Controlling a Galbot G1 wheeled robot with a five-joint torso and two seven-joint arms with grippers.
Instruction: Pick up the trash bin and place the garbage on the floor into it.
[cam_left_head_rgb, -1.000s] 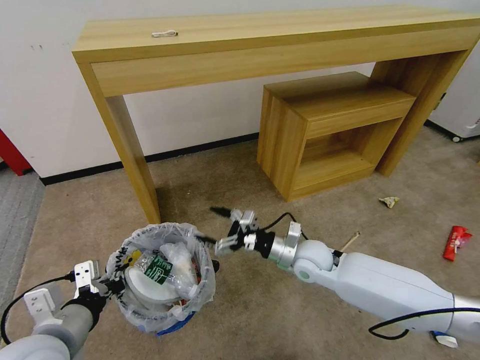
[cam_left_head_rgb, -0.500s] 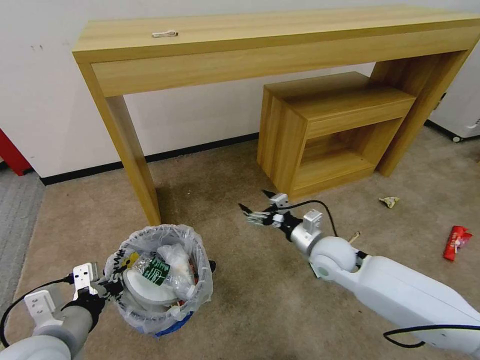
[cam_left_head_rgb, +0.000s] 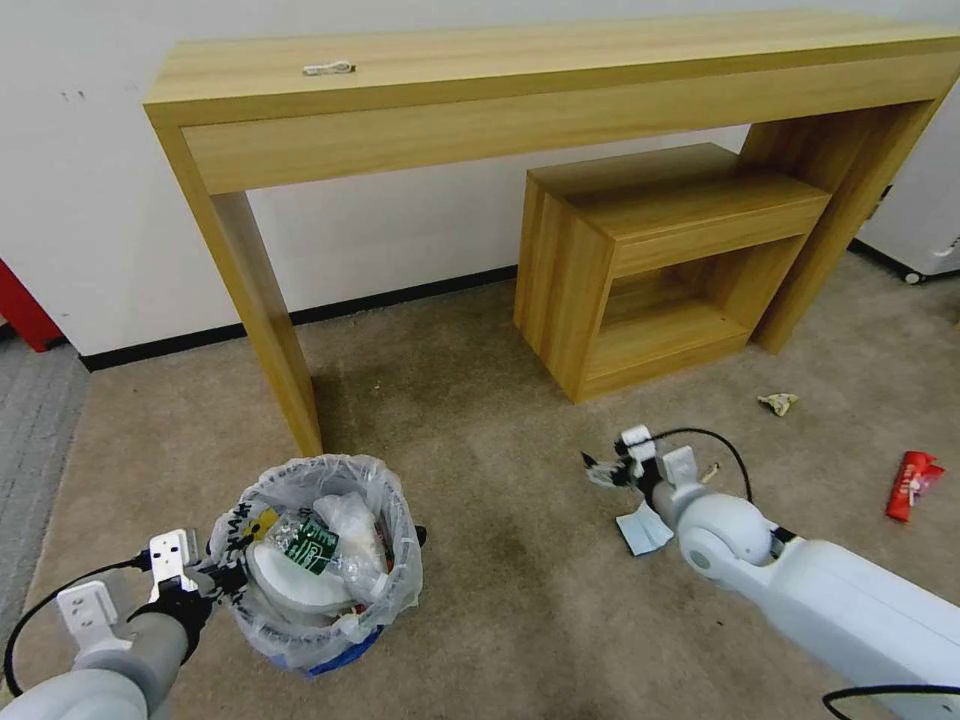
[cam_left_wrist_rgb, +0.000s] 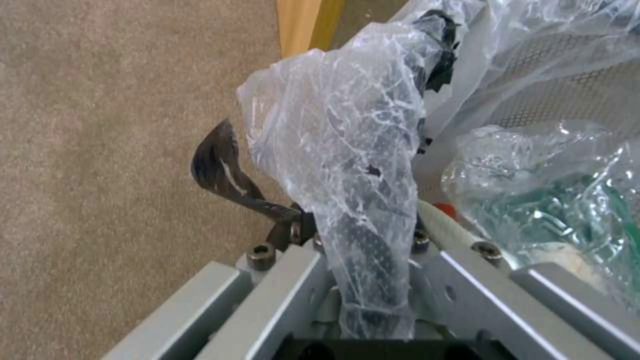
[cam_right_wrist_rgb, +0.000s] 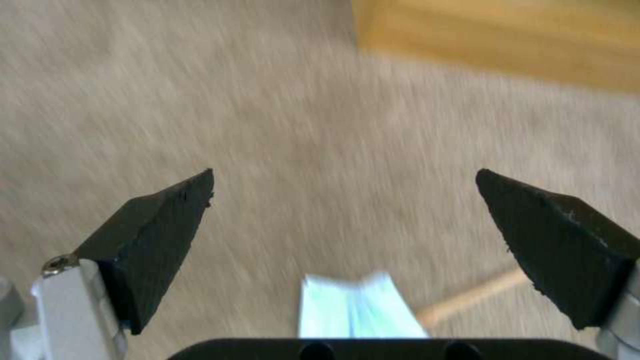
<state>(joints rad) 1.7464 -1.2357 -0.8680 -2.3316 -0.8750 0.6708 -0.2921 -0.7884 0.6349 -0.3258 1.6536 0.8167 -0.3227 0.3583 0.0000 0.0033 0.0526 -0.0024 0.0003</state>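
Holding the bin (cam_left_head_rgb: 318, 560) by its rim for loading, the left gripper (cam_left_head_rgb: 215, 578) stays clamped; the right gripper (cam_left_head_rgb: 598, 470), spread wide, hangs at 10 o'clock of the mask (cam_left_head_rgb: 642, 529).

Beige floor (cam_left_head_rgb: 500, 590) holds mask (cam_left_head_rgb: 643, 529), packet (cam_left_head_rgb: 910, 484).

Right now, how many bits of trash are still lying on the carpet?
4: blue mask and wooden stick by the right claw, crumpled scrap near the shelf, red packet far right. The arm may hide more.

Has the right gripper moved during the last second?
Yes. The right gripper has moved away from the trash bin, rightward, in front of the low wooden shelf.
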